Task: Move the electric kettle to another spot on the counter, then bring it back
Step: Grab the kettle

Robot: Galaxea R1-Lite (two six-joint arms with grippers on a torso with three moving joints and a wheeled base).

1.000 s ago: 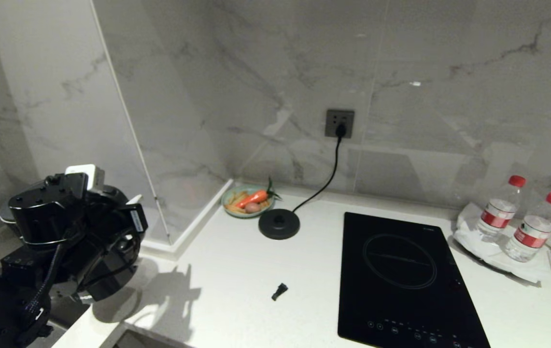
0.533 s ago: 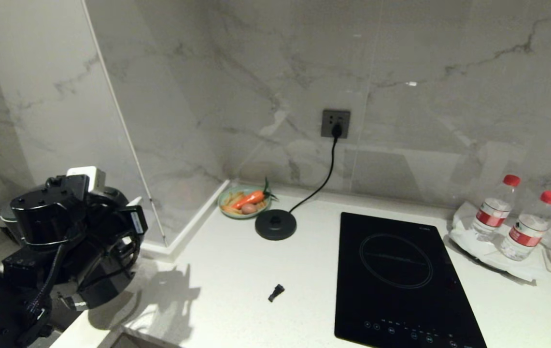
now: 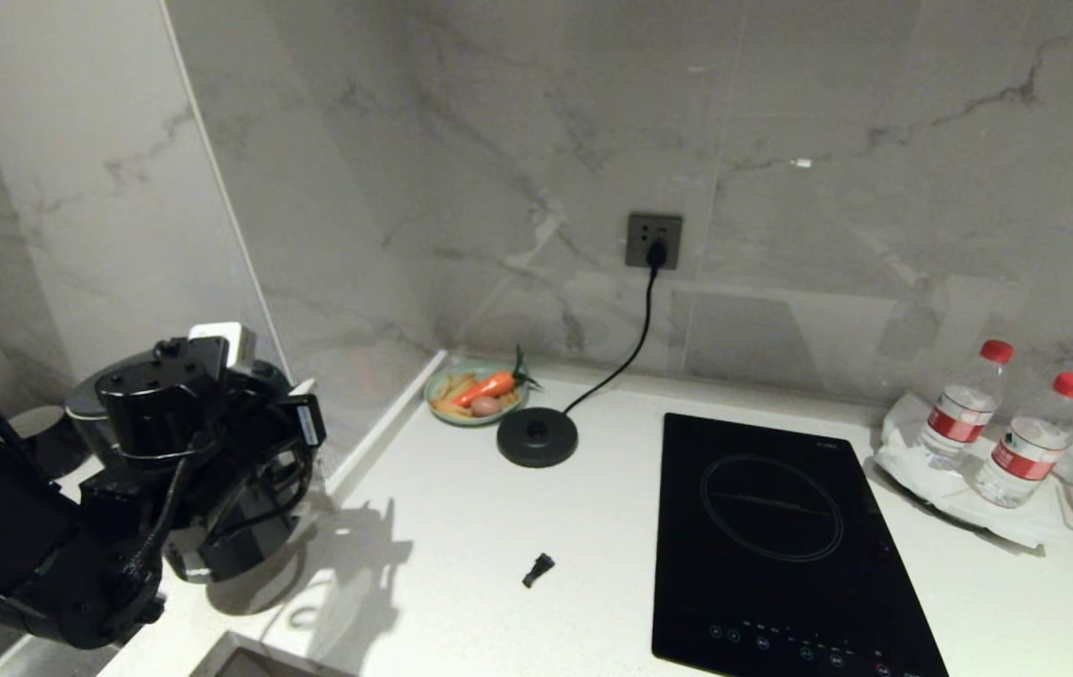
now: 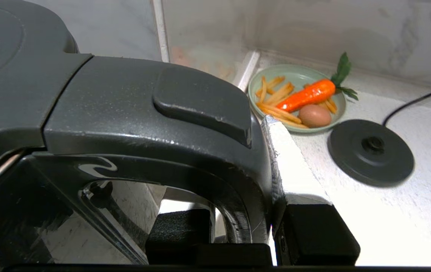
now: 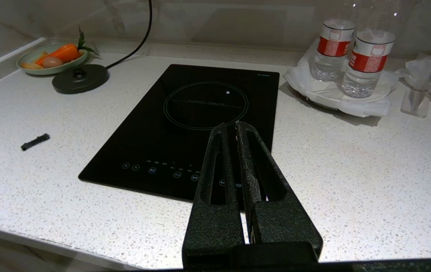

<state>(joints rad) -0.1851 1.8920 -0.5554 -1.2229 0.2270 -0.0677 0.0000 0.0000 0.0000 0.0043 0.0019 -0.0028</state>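
Right gripper (image 5: 234, 126): nearest of all in the right wrist view, fingers pressed together on nothing, poised over the near edge of the hob (image 5: 196, 128); the head view does not show it.
Left gripper (image 4: 245, 226): clamped on the loop handle of the electric kettle (image 4: 124, 113), one black pad inside the loop, the white-taped finger (image 4: 287, 158) against the handle's outer side.
Kettle and claw: the handle sits between the two fingers and the kettle's lid and body fill the wrist camera's frame just beyond them.
Kettle's place: at the far left end of the counter (image 3: 517, 508), well to the left of the base disc (image 3: 537, 437), near the wall corner; whether it rests on the counter or hangs clear of it cannot be told.
Head view only: the left arm's black wrist (image 3: 179, 451) covers most of the kettle (image 3: 85, 414), leaving only a sliver of it to see; a small black piece (image 3: 537, 569) lies in front of the base disc.
Wrist view only: the grip itself. In both views: a green dish (image 4: 298, 96) with a carrot, an egg and fries just behind the base disc (image 4: 370, 151).
Farther back: the disc's cord (image 3: 630, 348) runs up to a wall socket (image 3: 654, 241).
Far right: two water bottles (image 3: 997, 423) stand on a white tray well right of the base disc, beyond the hob.
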